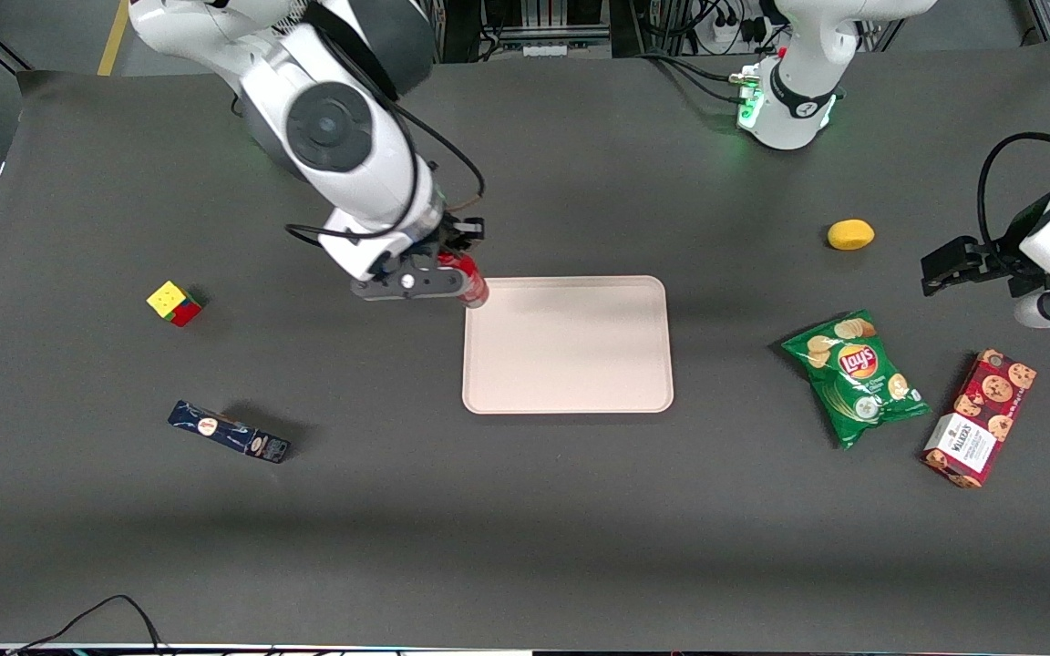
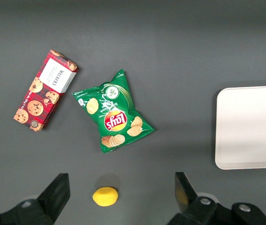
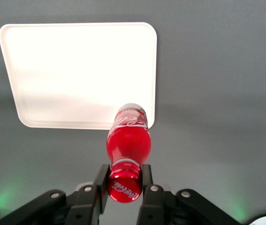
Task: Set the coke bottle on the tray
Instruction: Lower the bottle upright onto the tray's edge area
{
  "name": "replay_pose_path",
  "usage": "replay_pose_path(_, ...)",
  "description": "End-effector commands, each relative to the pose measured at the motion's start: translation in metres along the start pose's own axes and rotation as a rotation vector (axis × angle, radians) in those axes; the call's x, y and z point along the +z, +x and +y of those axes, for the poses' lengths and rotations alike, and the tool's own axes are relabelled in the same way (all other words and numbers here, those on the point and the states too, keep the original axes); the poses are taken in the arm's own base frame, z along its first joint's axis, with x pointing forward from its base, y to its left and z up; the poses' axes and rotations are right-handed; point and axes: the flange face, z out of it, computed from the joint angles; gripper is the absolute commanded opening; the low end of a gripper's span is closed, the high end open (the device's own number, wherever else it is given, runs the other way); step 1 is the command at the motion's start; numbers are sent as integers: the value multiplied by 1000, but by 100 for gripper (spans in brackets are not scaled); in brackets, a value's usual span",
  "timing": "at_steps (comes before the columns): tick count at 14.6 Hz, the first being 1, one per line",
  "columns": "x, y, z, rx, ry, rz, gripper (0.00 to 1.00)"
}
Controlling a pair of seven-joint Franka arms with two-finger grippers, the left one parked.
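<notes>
My right gripper [image 1: 454,273] [image 3: 125,176] is shut on the coke bottle [image 3: 128,143], gripping it by the red cap. The red bottle [image 1: 473,284] hangs upright above the table, its clear base over the tray's rim at the corner toward the working arm's end and farthest from the front camera. The tray [image 1: 569,343] [image 3: 79,70] [image 2: 250,126] is a flat pale pink-beige rectangle lying in the middle of the table, with nothing on it.
A Rubik's cube [image 1: 175,302] and a dark blue box [image 1: 229,432] lie toward the working arm's end. A green Lay's chip bag [image 1: 855,375] [image 2: 113,112], a red cookie box [image 1: 979,417] [image 2: 45,90] and a lemon [image 1: 850,234] [image 2: 105,196] lie toward the parked arm's end.
</notes>
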Motion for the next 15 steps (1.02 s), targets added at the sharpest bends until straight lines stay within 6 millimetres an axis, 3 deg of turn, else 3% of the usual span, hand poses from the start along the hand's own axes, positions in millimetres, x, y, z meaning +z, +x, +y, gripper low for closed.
replay_pose_path(1, 31, 17, -27, 47, -6, -1, 0)
replay_pose_path(9, 108, 55, -34, 53, -55, 19, 0)
replay_pose_path(15, 129, 65, -35, 89, -66, 38, 0)
